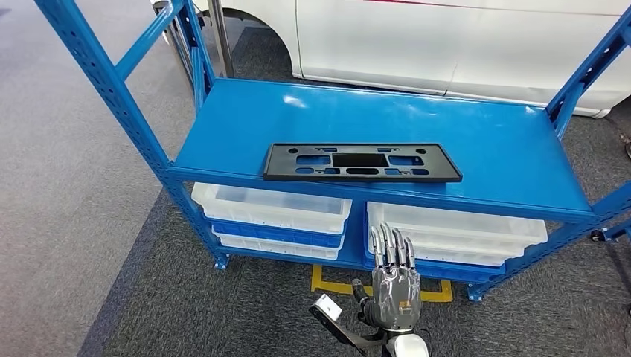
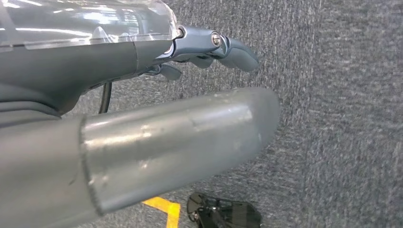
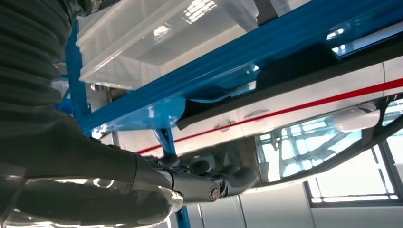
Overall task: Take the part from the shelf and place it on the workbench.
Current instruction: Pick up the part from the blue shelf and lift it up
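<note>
The part (image 1: 362, 162) is a flat black rectangular plate with several cut-outs. It lies along the front edge of the blue shelf's top deck (image 1: 484, 134). My right hand (image 1: 394, 286) is raised in front of the shelf, below the deck and a little right of the part's middle, fingers straight and apart, holding nothing. In the right wrist view its fingers (image 3: 214, 185) reach up under the blue front beam, where the part's dark edge (image 3: 285, 76) shows. My left hand (image 2: 142, 142) hangs over grey carpet with nothing in it.
White plastic bins (image 1: 271, 208) (image 1: 454, 227) fill the shelf's lower level, just behind my right hand. A white car (image 1: 446, 37) stands behind the shelf. Blue uprights (image 1: 111, 89) frame both ends. Yellow floor marking (image 1: 327, 286) lies at the shelf's foot on grey carpet.
</note>
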Available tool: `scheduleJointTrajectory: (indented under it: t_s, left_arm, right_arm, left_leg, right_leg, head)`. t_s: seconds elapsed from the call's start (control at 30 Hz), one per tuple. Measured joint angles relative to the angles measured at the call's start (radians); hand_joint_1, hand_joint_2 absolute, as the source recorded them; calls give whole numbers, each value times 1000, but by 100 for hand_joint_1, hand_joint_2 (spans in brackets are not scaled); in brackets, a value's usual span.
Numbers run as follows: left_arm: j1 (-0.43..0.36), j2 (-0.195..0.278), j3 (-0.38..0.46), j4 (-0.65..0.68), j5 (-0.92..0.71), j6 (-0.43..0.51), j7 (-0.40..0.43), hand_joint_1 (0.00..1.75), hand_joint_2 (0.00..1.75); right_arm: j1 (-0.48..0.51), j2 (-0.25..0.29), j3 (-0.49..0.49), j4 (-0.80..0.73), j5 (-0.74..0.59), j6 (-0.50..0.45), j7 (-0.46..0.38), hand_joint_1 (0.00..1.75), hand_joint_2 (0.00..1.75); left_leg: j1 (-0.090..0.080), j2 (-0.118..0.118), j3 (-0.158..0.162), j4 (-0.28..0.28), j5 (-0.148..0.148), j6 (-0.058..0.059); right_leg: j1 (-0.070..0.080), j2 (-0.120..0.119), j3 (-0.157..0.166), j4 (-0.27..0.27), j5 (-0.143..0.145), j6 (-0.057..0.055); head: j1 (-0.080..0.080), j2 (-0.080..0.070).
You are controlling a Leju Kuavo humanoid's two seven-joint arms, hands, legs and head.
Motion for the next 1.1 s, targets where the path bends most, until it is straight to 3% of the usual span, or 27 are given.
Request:
scheduleJointTrajectory:
  t_s: [0.1, 0.17, 0.27, 0.3, 0.33, 0.37, 0.43, 0.47, 0.5, 0.6, 0.67, 0.7, 0.8, 0.83, 0.87, 0.93, 0.97, 1.0, 1.1]
  left_arm:
    - [-1, 0, 0, 0, -1, 0, 1, 0, 0]
    - [-3, -1, 0, 0, -3, 0, 2, 0, 0]
    - [-2, 0, 0, 0, -4, 0, 4, 0, 0]
    - [-1, 0, 0, 0, -6, 0, 6, 0, 0]
    - [1, 0, 0, 0, -8, 0, 7, 0, 0]
    - [2, 0, 0, 0, -11, 0, 8, 0, 0]
    - [2, 1, 0, 0, -19, -1, 8, 0, 0]
    - [2, 1, 0, 0, -23, -1, 9, 0, 0]
    - [1, 1, 0, 0, -27, -2, 9, 0, 0]
    - [1, 2, 2, 0, -43, -4, 11, 0, 0]
    - [2, 2, 4, 0, -53, -5, 10, 0, 0]
    - [1, 2, 5, 0, -57, -5, 10, 0, 0]
    - [-2, 2, 10, 0, -65, -4, 9, 0, 0]
    - [-1, 2, 12, 0, -67, -4, 9, 0, 0]
    - [-1, 2, 15, 0, -68, -4, 9, 0, 0]
    - [1, 1, 20, 1, -69, -4, 9, 0, 0]
    - [0, 1, 22, 1, -70, -4, 9, 0, 0]
    - [-1, 0, 24, 1, -70, -4, 10, 0, 0]
    - [-3, 0, 26, 2, -73, -5, 10, 0, 0]
  right_arm:
    - [0, 0, -1, 0, 0, 0, 0, 0, 175]
    - [-2, 2, -1, 0, 0, 0, -1, 0, 175]
    - [-4, 6, -1, 2, -1, 0, -2, 0, 175]
    - [-4, 6, -1, 3, -1, 0, -2, 0, 175]
    - [-4, 6, -1, 4, -2, 0, -3, 0, 175]
    - [-4, 6, -1, 5, -2, 0, -4, 0, 175]
    - [-5, 8, -1, 6, -5, 0, -8, 0, 175]
    - [-7, 9, -1, 6, -8, 0, -11, 0, 175]
    - [-10, 10, -2, 6, -10, 0, -15, 0, 175]
    - [-21, 14, -13, 7, -20, -1, -32, 0, 175]
    - [-33, 16, -27, 7, -24, -1, -45, 0, 175]
    - [-39, 16, -34, 7, -25, -1, -49, 0, 175]
    - [-49, 17, -53, 8, -31, -1, -58, 0, 175]
    - [-49, 17, -58, 8, -33, -1, -60, 0, 175]
    - [-49, 17, -63, 8, -34, -1, -61, 0, 175]
    - [-50, 17, -71, 8, -35, -1, -61, 0, 175]
    - [-51, 17, -74, 9, -35, -1, -61, 0, 175]
    - [-52, 17, -75, 9, -35, -1, -61, 0, 175]
    - [-53, 20, -79, 10, -35, -1, -61, 0, 175]
  left_leg:
    - [0, 3, 3, -3, -7, -16]
    - [1, 4, -13, 40, -33, -25]
    - [3, 4, -114, 226, -106, -37]
    - [3, 4, -145, 274, -113, -39]
    - [3, 4, -161, 286, -98, -39]
    - [3, 4, -156, 255, -62, -38]
    - [2, 5, -107, 126, 24, -30]
    - [0, 6, -82, 67, 48, -24]
    - [-3, 6, -68, 34, 54, -18]
    - [-5, 4, -58, 9, 41, 0]
    - [0, 3, -42, -3, 39, 11]
    - [1, 3, -33, -7, 37, 16]
    - [1, 3, -17, -8, 23, 24]
    - [0, 2, -9, -8, 16, 24]
    - [0, 1, 1, -8, 8, 22]
    - [1, 0, 25, -9, -10, 18]
    - [1, 0, 36, -9, -18, 14]
    - [1, 0, 42, -9, -26, 9]
    - [-2, 1, 56, -7, -35, -11]
  right_leg:
    - [0, 2, 8, -17, -9, -10]
    - [-7, 1, 20, -29, -11, -20]
    - [-7, -2, 34, -33, -21, -32]
    - [-7, -2, 39, -33, -25, -33]
    - [-7, -1, 45, -33, -31, -33]
    - [-7, 0, 54, -33, -37, -31]
    - [-6, 1, 75, -33, -53, -25]
    - [-5, 2, 80, -31, -60, -20]
    - [-4, 2, 82, -31, -64, -15]
    - [-1, 2, 82, -27, -65, 1]
    - [-2, 2, 71, 10, -82, 10]
    - [-4, 2, 48, 53, -101, 15]
    - [-7, 1, -68, 228, -158, 24]
    - [-8, 1, -94, 250, -152, 24]
    - [-9, 1, -102, 235, -123, 24]
    - [-9, 1, -71, 122, -26, 17]
    - [-5, 1, -56, 68, 3, 12]
    - [-1, 1, -44, 27, 20, 5]
    - [5, 3, -36, -5, 18, -14]
  head:
    - [0, 0]
    - [-1, 0]
    - [-1, 0]
    - [-1, 0]
    - [-1, 0]
    - [-1, 0]
    - [-1, 0]
    - [-1, 0]
    - [-1, 0]
    - [-1, 0]
    - [0, 0]
    - [0, 0]
    - [1, 0]
    - [1, 0]
    - [1, 0]
    - [1, 0]
    - [1, 0]
    - [1, 0]
    - [1, 0]
